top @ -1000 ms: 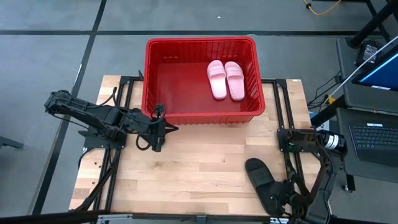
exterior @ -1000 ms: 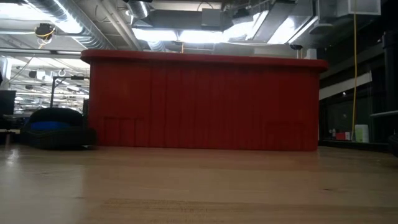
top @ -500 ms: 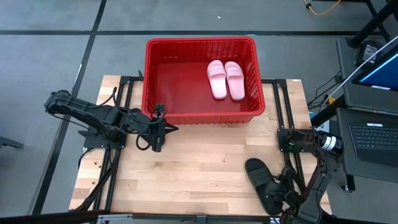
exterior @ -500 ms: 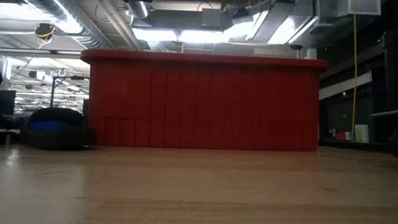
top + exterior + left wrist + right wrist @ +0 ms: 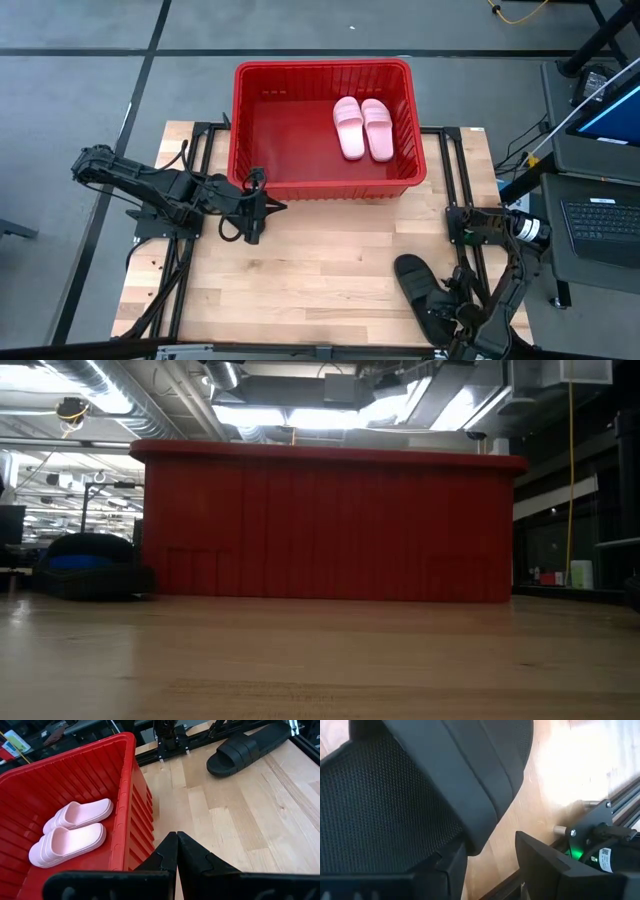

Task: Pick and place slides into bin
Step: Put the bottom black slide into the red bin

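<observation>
- Judging by its moulded foam look, the black open-toe slide sandal [image 5: 418, 284] should be light, springy and grippy; it lies on the wooden tabletop [image 5: 300, 270] at the near right corner.
- Right gripper [image 5: 462, 322] sits at the side edge of its strap, jaws spread, nothing held; the rim or strap suits pinching.
- Left gripper [image 5: 252, 205] waits clenched beside the red slotted plastic bin [image 5: 250, 120], which holds two pale pink slides [image 5: 361, 127].

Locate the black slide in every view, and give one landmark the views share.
High view: black slide on the table near the lower right corner.
Low view: not in it.
Left wrist view: black slide at upper right on the wood.
Right wrist view: black slide fills the frame.
Shared landmark: the red bin.
</observation>
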